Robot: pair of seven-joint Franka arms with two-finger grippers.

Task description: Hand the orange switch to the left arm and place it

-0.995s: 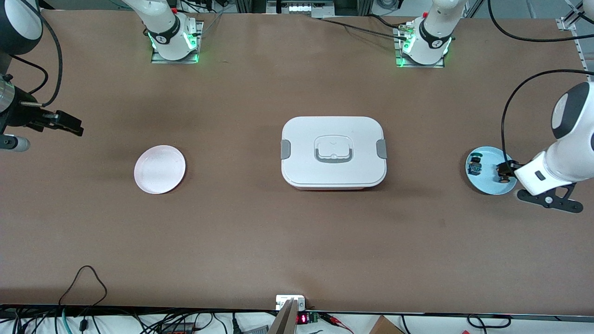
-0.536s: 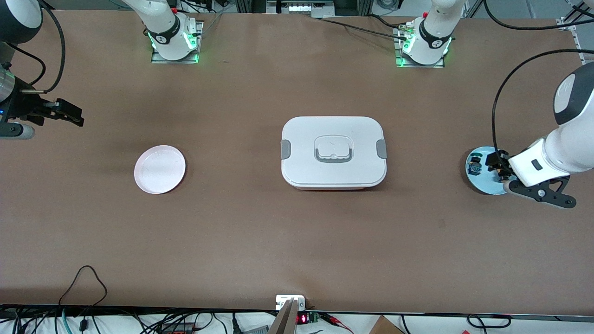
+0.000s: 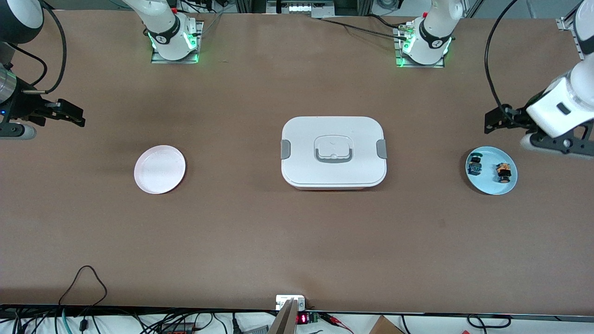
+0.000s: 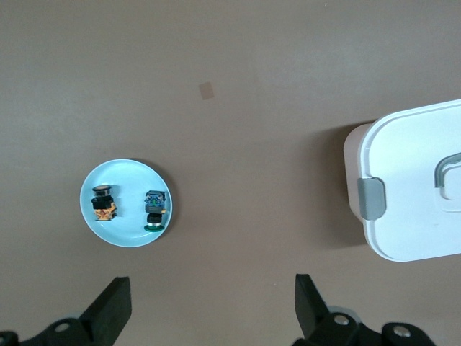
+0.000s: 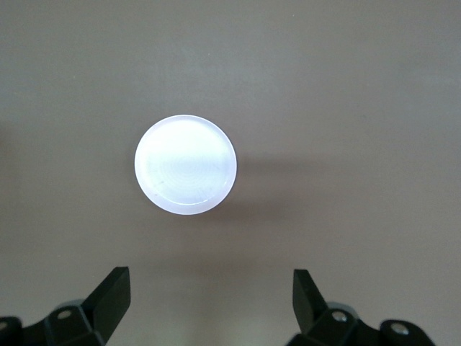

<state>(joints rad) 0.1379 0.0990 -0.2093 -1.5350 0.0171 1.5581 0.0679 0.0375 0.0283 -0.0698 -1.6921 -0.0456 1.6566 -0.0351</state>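
Note:
The orange switch [image 3: 503,172] [image 4: 104,205] lies on a light blue plate [image 3: 489,184] [image 4: 130,186] at the left arm's end of the table, beside a similar part with a blue body [image 3: 474,165] [image 4: 154,210]. My left gripper [image 3: 493,120] [image 4: 210,292] hangs open and empty over bare table beside that plate. The white box [image 3: 333,152] [image 4: 410,187] with grey clips stands mid-table. My right gripper [image 3: 69,116] [image 5: 210,285] is open and empty over the table near the pink plate [image 3: 159,169] [image 5: 186,164].
The pink plate holds nothing and sits toward the right arm's end, level with the box. Both arm bases [image 3: 171,39] stand along the table edge farthest from the front camera. Cables [image 3: 83,283] trail at the nearest edge.
My left gripper has lifted off the blue plate, empty, and moved toward the bases; both parts stay on the plate. The right gripper has shifted only slightly.

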